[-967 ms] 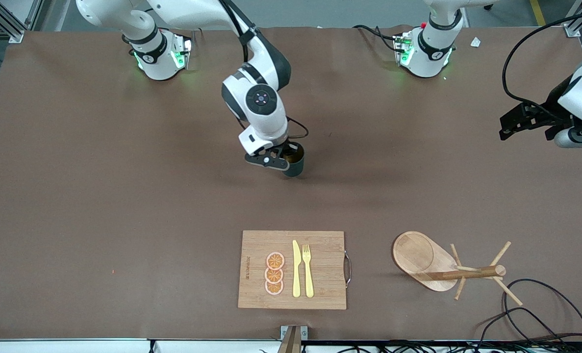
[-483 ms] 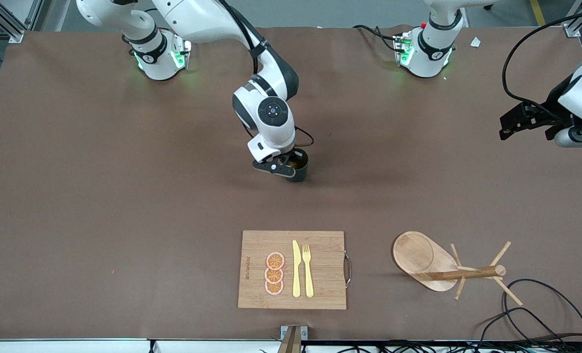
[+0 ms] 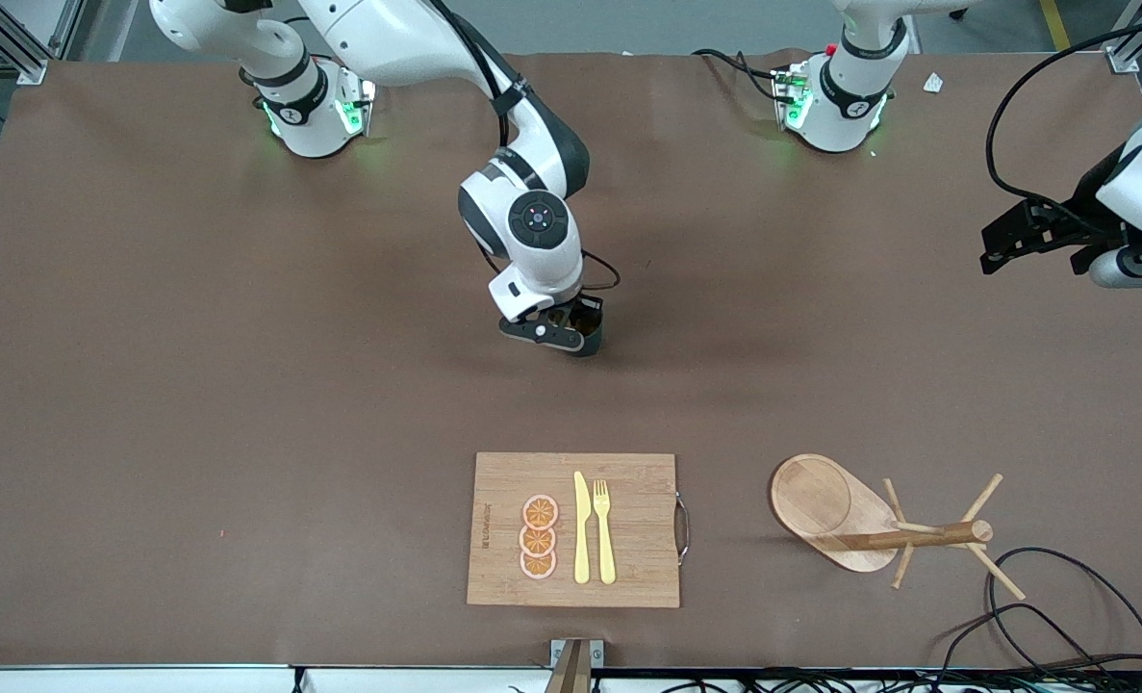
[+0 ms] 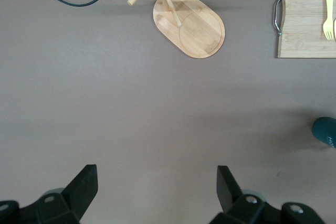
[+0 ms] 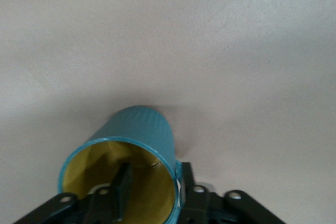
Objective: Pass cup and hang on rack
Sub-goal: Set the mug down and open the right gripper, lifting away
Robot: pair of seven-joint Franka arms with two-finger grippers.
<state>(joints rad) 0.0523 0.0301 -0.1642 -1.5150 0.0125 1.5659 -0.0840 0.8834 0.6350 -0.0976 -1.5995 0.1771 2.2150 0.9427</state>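
The teal cup (image 3: 591, 337) stands upright on the brown table near its middle, yellow inside (image 5: 142, 124). My right gripper (image 3: 567, 328) is at its rim, open: one finger hangs inside the cup away from the wall, the other sits just outside it (image 5: 152, 174). The cup's handle is partly hidden. The wooden rack (image 3: 825, 500) stands nearer the front camera toward the left arm's end. My left gripper (image 3: 992, 248) waits open and empty in the air at that end; its wrist view shows the jaws (image 4: 157, 182) wide apart, the rack (image 4: 202, 30) and the edge of the cup (image 4: 325, 132).
A bamboo cutting board (image 3: 638, 529) with a yellow knife, a fork and orange slices lies near the front edge, beside the rack. Black cables (image 3: 1061, 597) loop on the table at the corner near the rack.
My right arm has brought the cup down and slightly toward the left arm's end, and its jaws have parted off the cup's wall. The left arm has not moved.
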